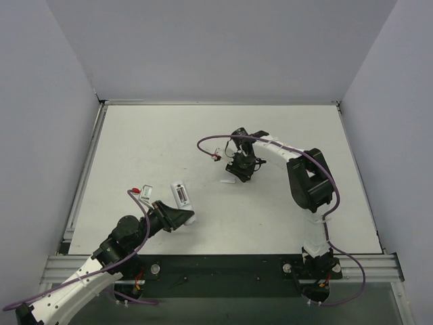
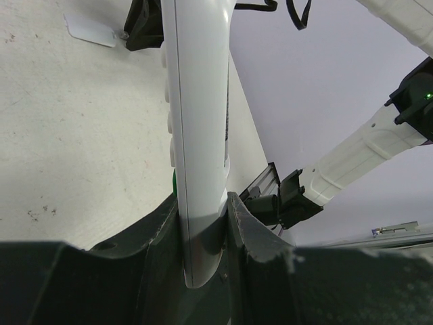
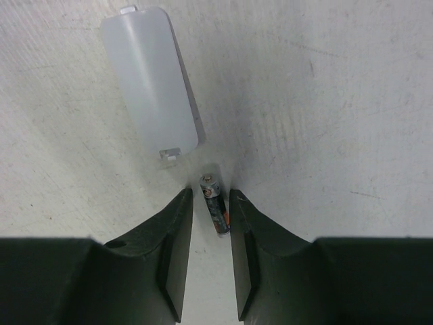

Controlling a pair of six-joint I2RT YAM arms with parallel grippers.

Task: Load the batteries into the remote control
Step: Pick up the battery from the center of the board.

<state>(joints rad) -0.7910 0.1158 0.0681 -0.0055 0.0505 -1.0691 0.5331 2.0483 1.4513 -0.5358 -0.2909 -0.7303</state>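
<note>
One battery (image 3: pixel 215 213) inside the narrowly spread right gripper (image 3: pixel 210 200), remote control (image 2: pixel 196 122) pinched in left gripper (image 2: pixel 203 203)

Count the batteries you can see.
1: a battery lies on the table between the fingers of the right tool, near the white cover. Another may be hidden.

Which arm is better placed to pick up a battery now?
Right. The right hand hangs low over the table, a battery lying between its open fingers, near the white cover. The left hand is shut on the remote control.
</note>
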